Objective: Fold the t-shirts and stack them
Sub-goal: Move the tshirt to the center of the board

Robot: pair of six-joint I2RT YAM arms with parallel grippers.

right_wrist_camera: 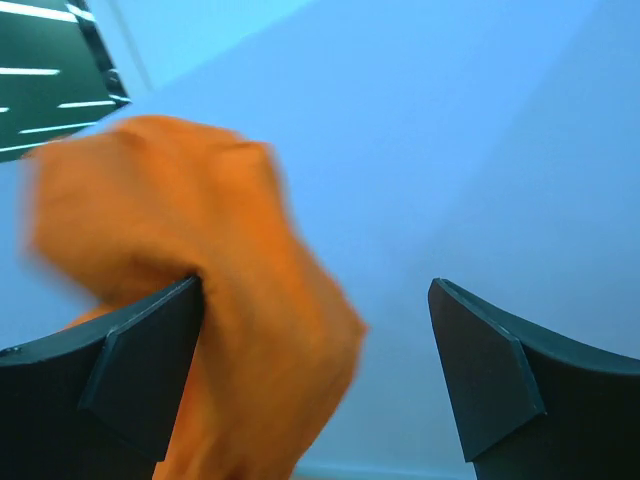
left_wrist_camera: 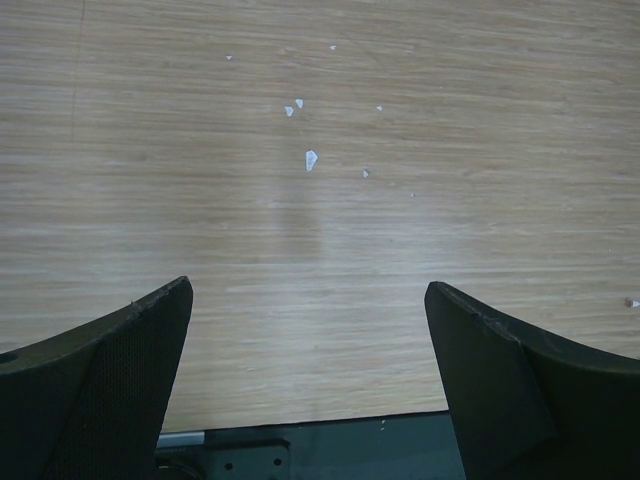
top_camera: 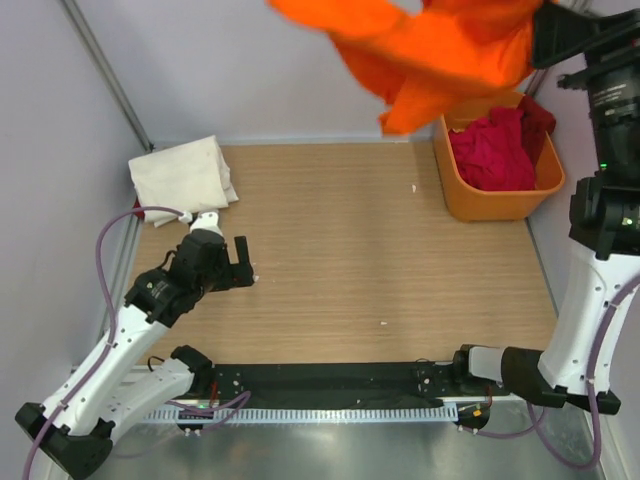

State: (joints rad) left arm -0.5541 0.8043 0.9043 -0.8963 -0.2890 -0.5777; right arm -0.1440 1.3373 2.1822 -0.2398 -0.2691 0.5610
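Overhead, limp crumpled orange tee by wide-apart rt fingers

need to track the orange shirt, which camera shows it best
Top external: the orange t-shirt is sharpest there, in the air by the tub, though cropped at the top edge. Right wrist shows a blurred part; left wrist shows none of it.

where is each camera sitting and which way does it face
Top external: above and behind the bases, looking down on the table; left arm and right arm show.
Left wrist: low on the left arm, facing the table; the left gripper, open, shows.
Right wrist: raised high, facing the wall; the right gripper, open, shows.
Shared: top external and right wrist both see the orange t-shirt.
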